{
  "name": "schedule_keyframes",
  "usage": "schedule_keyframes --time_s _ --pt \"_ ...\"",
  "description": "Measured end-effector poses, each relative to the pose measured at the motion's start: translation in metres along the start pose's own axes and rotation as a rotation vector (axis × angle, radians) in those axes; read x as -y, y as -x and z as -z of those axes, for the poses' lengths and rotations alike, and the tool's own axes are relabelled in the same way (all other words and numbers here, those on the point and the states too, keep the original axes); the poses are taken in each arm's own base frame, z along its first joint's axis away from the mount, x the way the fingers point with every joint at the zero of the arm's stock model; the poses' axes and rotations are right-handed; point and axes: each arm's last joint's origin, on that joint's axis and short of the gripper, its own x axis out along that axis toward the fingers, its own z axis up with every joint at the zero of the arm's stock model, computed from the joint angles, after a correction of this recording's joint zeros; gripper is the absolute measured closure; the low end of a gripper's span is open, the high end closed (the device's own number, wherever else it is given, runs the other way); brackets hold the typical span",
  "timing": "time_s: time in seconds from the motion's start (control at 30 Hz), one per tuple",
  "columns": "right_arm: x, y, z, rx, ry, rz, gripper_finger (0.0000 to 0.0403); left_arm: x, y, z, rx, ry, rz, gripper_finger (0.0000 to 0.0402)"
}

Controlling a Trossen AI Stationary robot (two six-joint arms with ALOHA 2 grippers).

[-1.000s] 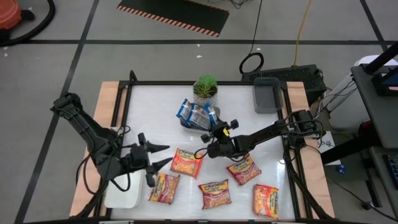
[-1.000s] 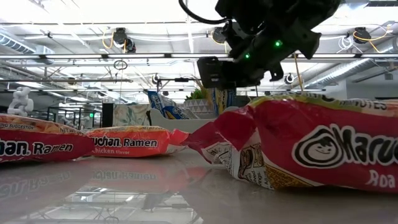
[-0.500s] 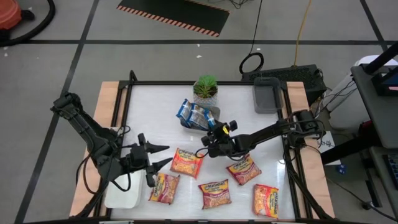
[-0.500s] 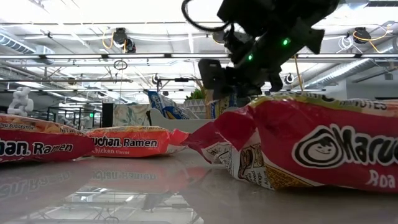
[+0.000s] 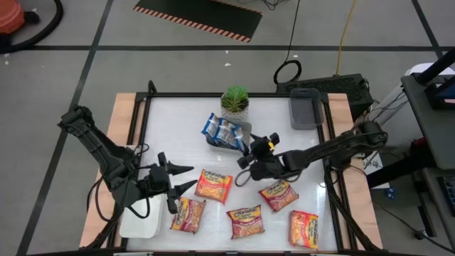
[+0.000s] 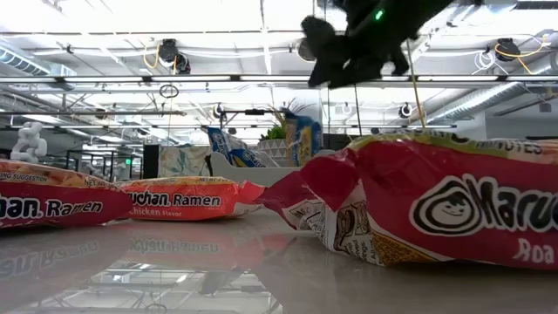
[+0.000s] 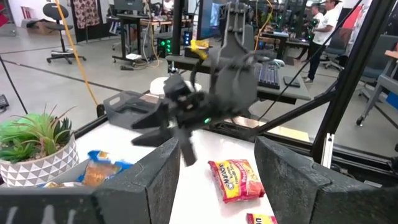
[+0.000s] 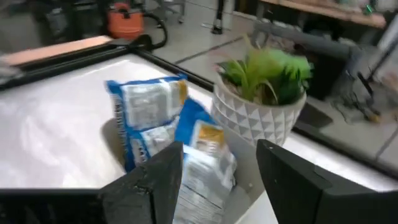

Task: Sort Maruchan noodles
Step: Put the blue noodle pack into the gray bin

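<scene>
1. Near the middle of the desk [image 5: 163, 114], my right gripper [image 5: 245, 160] hangs just beside the blue-white packets [image 5: 224, 130] stacked in the grey tray [image 5: 245, 129] by the potted plant [image 5: 235, 101]. Its jaws stand apart with nothing between them, as the right wrist view shows.

2. I judge the next pick is one of the red packets: the orange-red packet [image 5: 213, 185] lies just ahead of the gripper, and four more lie in a loose row along the near edge.

3. To do it well, I would turn the wrist so the jaws straddle the packet's short width, come straight down, and close on the middle, not on a crinkled end seam, which would likely slip.

4. I would lift clear before travelling, since the neighbouring packets lie close and could be dragged.

5. My left gripper [image 5: 181, 178] waits near the white tray [image 5: 138, 220], jaws apart and empty; I would keep the right arm's path clear of it.
</scene>
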Motion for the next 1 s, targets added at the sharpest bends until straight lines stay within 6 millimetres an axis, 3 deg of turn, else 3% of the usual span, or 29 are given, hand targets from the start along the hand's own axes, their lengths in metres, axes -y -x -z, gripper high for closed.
schedule_keyframes --time_s 0.23,0.43,0.67,0.83,1.0 --pt "0.016 0.038 -0.018 -0.074 0.208 -0.224 0.0204 0.0 0.0 0.0 0.0 -0.001 -0.002 0.019" --pt "0.028 0.061 -0.015 -0.227 0.325 -0.44 0.0204 -0.001 -0.002 0.0 -0.002 0.019 -0.009 0.019" --pt "0.024 0.078 -0.008 -0.262 0.393 -0.609 0.0204 0.001 -0.006 0.011 -0.038 0.002 -0.024 0.019" --pt "0.024 0.086 0.014 -0.322 0.491 -0.693 0.0204 0.009 -0.034 0.041 -0.146 -0.219 0.016 0.019" --pt "0.03 0.091 0.018 -0.383 0.535 -0.767 0.0204 0.005 -0.074 0.065 -0.203 -0.323 -0.024 0.019"
